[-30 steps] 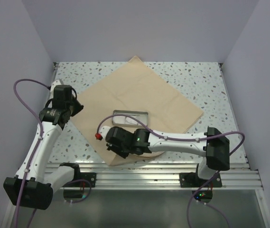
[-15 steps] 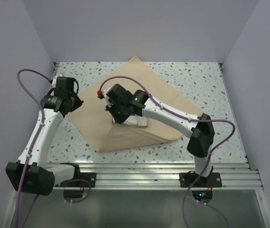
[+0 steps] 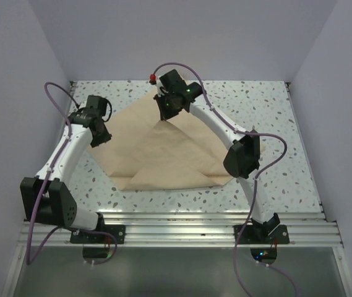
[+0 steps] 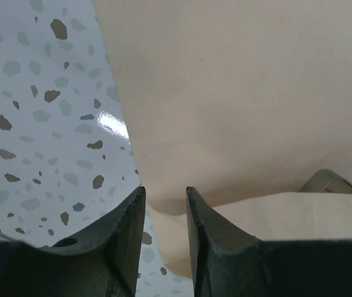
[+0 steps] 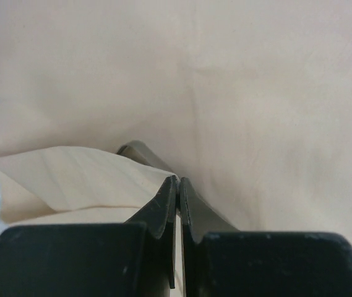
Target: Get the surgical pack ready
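The surgical pack (image 3: 163,158) is a tan cloth on the speckled table, its near corner folded over toward the back and rising in a tent. My right gripper (image 3: 168,110) holds the peak of that tent above the middle of the cloth. In the right wrist view the right gripper (image 5: 177,180) is shut, with a thin layer of the cloth (image 5: 262,93) pinched between its jaws. My left gripper (image 3: 101,137) hovers at the cloth's left corner. In the left wrist view the left gripper (image 4: 164,190) is open, and the cloth's edge (image 4: 256,93) lies below the gap, not clamped.
A grey metal tray edge (image 4: 329,181) peeks from under the fold; the right wrist view also shows that tray edge (image 5: 140,151), while the top view hides it. Grey walls close in on three sides. The aluminium rail (image 3: 182,226) runs along the near edge.
My right arm swept the cloth's near corner up and over the tray toward the far side, hiding the tray. My left gripper sank slightly at the left corner.
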Robot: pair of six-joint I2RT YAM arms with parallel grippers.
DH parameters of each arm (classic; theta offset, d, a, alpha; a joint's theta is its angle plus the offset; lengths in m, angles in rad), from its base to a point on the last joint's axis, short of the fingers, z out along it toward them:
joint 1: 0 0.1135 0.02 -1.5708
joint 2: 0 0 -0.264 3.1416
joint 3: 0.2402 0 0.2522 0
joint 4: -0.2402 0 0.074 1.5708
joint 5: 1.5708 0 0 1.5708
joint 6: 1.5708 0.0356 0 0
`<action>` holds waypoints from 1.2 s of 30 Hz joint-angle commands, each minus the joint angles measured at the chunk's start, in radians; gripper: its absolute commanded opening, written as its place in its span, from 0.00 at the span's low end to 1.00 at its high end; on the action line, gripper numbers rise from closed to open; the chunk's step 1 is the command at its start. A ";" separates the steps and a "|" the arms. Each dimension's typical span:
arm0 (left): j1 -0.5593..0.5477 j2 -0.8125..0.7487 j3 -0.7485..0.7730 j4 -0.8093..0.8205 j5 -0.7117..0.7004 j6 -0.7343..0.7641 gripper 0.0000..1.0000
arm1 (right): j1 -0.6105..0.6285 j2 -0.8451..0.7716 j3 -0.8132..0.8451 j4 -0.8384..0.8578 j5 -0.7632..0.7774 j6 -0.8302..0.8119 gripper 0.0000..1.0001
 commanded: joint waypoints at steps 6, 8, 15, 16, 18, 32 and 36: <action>-0.020 0.007 0.071 0.003 -0.112 0.071 0.41 | -0.026 0.042 0.099 0.054 0.006 0.044 0.00; -0.029 0.004 0.066 0.019 -0.095 0.089 0.41 | -0.026 0.055 0.086 0.037 -0.007 0.027 0.00; -0.041 -0.004 0.045 0.051 -0.047 0.109 0.41 | -0.027 0.070 0.062 0.072 -0.002 0.059 0.00; -0.041 -0.007 0.042 0.055 -0.041 0.117 0.41 | -0.029 0.071 0.062 0.070 -0.008 0.064 0.00; -0.041 -0.022 0.029 0.065 -0.009 0.132 0.41 | -0.027 0.059 0.044 0.069 -0.021 0.085 0.00; -0.045 -0.108 -0.073 0.065 0.033 0.141 0.41 | -0.073 0.080 0.037 0.282 0.183 0.079 0.00; -0.045 -0.109 -0.063 0.059 0.023 0.141 0.41 | -0.095 0.179 0.198 0.253 0.182 0.076 0.00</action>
